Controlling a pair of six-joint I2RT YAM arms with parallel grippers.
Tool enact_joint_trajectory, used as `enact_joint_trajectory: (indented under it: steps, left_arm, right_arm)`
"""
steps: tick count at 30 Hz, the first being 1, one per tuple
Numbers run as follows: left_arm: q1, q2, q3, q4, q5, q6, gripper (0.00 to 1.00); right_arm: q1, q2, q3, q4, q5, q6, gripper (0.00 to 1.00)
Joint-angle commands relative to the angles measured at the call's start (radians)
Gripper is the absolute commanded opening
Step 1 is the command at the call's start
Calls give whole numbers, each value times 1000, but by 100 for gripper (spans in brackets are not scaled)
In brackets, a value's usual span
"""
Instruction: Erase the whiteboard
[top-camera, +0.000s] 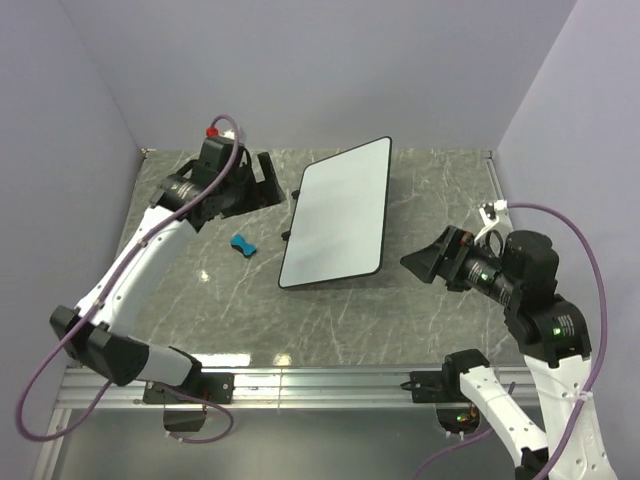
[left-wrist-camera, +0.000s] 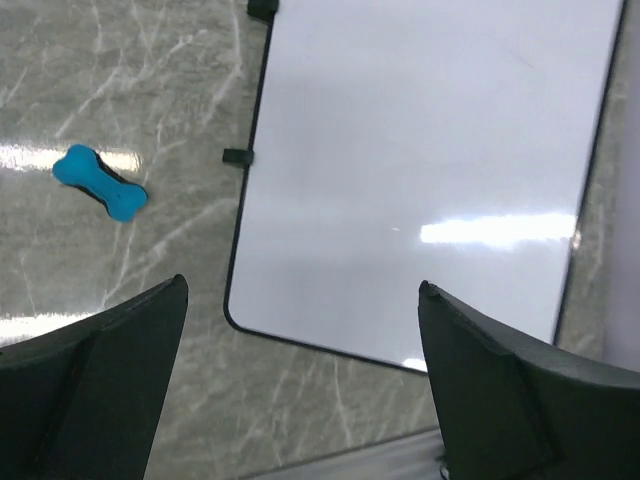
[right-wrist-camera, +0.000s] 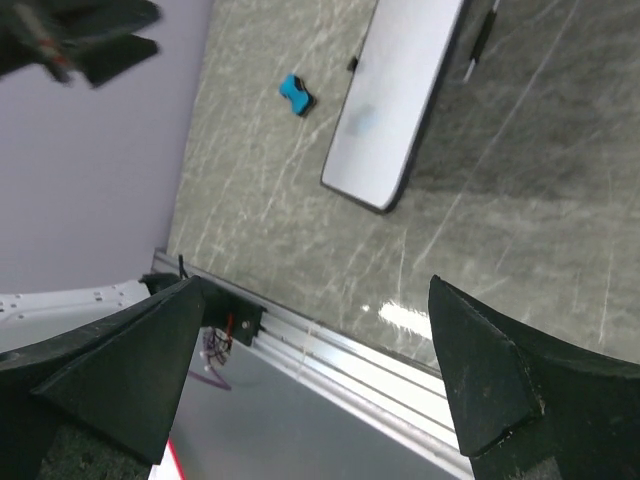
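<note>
Left tool (left-wrist-camera: 302, 286), right tool (right-wrist-camera: 315, 285) gape empty; whiteboard (top-camera: 337, 215) blank (cropped in wrist views).

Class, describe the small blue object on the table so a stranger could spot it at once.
Find the grey marbled table and the large whiteboard lying on it. Left of the board's long edge in the top view, not touching it, lies the eraser: the only blue, bone-shaped thing.

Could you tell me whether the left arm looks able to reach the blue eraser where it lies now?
Probably yes. The blue eraser lies alone on the table, just nearer than the open, empty left pincer, apart from the whiteboard, with nothing between them.
</note>
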Motion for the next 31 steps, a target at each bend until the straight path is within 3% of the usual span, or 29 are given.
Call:
enact_joint_trajectory:
  steps: [1,10,18,31]
  left_arm:
    - [-16,-99,70,-146,-8,-51,99]
    - [-16,-290,25,-139,178,-54,99]
    - [-16,-416,-74,-154,172,-94,99]
    - [-16,-545,-89,-145,88,-91,100]
  right_arm:
    - [2,-46,-61,-13,-24,8,100]
    - [2,-143,-125,-65,-25,-20,100]
    - [2,-218,-110,-122,-29,-9,100]
    - [2,-284,-93,-225,-22,-41,100]
